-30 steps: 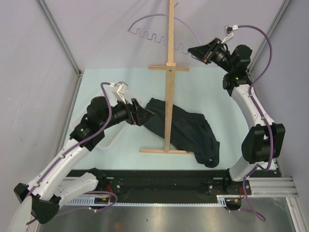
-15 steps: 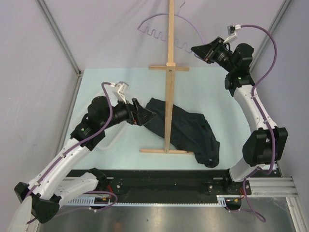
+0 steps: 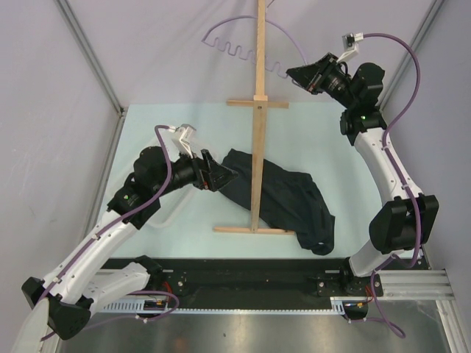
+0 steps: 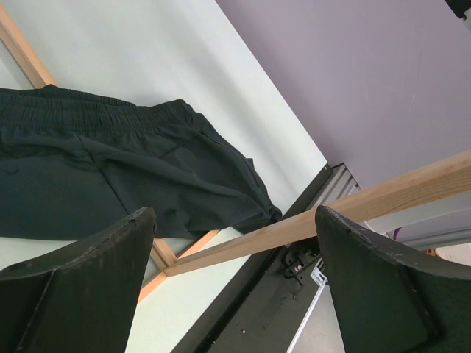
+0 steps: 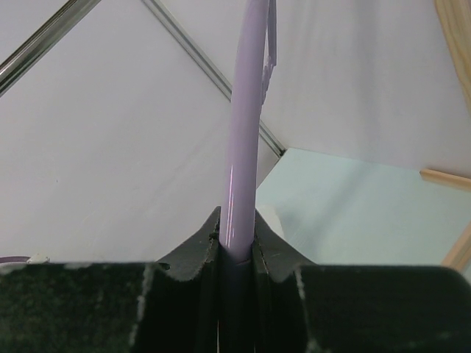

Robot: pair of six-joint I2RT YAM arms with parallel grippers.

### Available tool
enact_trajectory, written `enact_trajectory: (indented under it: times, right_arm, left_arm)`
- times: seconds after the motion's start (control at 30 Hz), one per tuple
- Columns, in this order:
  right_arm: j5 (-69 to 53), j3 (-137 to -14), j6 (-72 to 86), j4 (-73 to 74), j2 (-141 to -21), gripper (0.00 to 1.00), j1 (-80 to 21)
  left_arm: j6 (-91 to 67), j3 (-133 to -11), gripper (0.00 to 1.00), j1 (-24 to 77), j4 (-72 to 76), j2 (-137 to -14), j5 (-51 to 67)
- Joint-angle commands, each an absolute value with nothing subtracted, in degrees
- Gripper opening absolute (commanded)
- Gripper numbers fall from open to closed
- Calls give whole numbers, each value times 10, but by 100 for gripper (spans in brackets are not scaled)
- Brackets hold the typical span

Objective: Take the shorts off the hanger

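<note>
Black shorts lie free on the bench, so removal looks done; right jaws pinch the bare hanger at 1 o'clock, left jaws spread empty.

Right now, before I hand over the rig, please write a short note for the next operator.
Left gripper: open, empty, at the shorts' left edge.
Right gripper: shut on the hanger's right end, raised near the wooden stand.
Shorts: crumpled on the table, across the stand's base.
Done: hanger is bare.
Left: probably only releasing the hanger and retracting.
</note>
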State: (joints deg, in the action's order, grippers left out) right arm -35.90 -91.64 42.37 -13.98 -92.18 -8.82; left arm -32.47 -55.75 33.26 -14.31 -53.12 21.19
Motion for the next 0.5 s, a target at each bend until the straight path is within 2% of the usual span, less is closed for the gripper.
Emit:
enact_trajectory:
  times: [0.0,0.23,0.47]
  right_arm:
    - [-366,-959,417,-181,-905,0,-93]
    - [-305,-962,379,-123,-879,0,-93]
    - [-317,-962,381,-134,-870,0,-95]
  left_arm:
    - [-314,-575,94,336,-133,-520,212]
    - [-313,-577,94,336,-134,-519,213]
    - [-315,-574,94,336,-128,-519,218]
